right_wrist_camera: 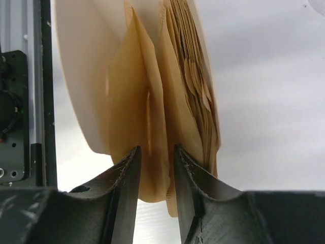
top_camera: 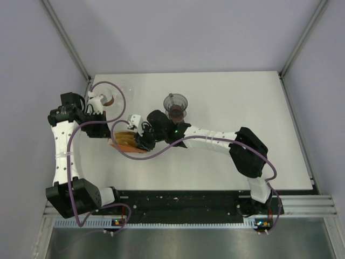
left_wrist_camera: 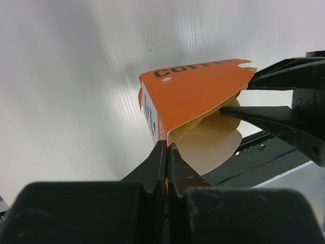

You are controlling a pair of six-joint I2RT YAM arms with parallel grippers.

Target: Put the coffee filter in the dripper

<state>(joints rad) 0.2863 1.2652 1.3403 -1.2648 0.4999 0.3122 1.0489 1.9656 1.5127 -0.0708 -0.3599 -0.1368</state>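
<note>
The left claw (left_wrist_camera: 166, 148) is clamped tight on a corner of the orange filter box (left_wrist_camera: 198, 94), the right claw (right_wrist_camera: 155, 158) has narrowed onto one coffee filter (right_wrist_camera: 152, 101) at the box's open mouth, and the dripper (top_camera: 176, 104) stands apart on the worktop (top_camera: 242, 108).

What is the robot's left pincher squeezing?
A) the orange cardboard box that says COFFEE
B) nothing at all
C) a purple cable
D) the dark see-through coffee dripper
A: in the left wrist view, the left gripper is pinched shut on the bottom corner of the orange cardboard box printed COFFEE.
</note>
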